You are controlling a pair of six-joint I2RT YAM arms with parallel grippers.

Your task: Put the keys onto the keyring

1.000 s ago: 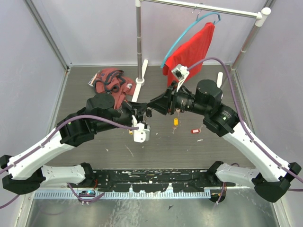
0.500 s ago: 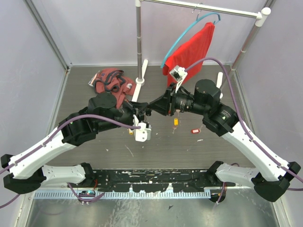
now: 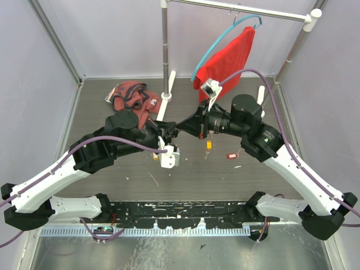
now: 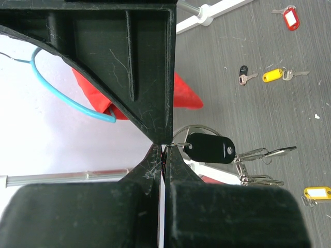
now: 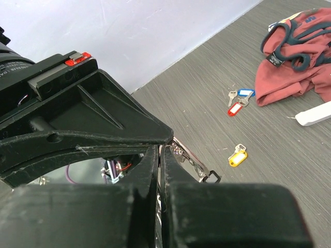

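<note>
From above, the left claw [image 3: 170, 135] and the right claw [image 3: 181, 129] meet tip to tip in the air over the table [image 3: 185, 180], probably so that one can steady the work while the other acts on it. The keyring is too small to make out here. A yellow-tagged key [image 3: 209, 145] and a red-tagged key [image 3: 230, 156] lie loose on the table just beneath the right claw's side. In the left wrist view, the left claw is squeezed fully shut on the rim of the keyring [image 4: 199, 129]. The ring juts sideways from its tips with a black tag [image 4: 209, 147] and two silver keys [image 4: 264, 153] already hanging on it. Gripping only the rim seems meant to leave most of the loop free for threading. The right claw's finger comes in from the opposite side and meets the ring at that same spot. A dark-tagged key [image 4: 243, 73] waits on the table far beyond the tips. In the right wrist view, the right claw's jaws are pressed together with no gap, and the keyring sits right at their tips. Whether they nip the wire or merely touch it, I cannot tell. A blue-tagged key [image 5: 245, 93] lies well beyond them, near a maroon cloth [image 5: 295, 57].
</note>
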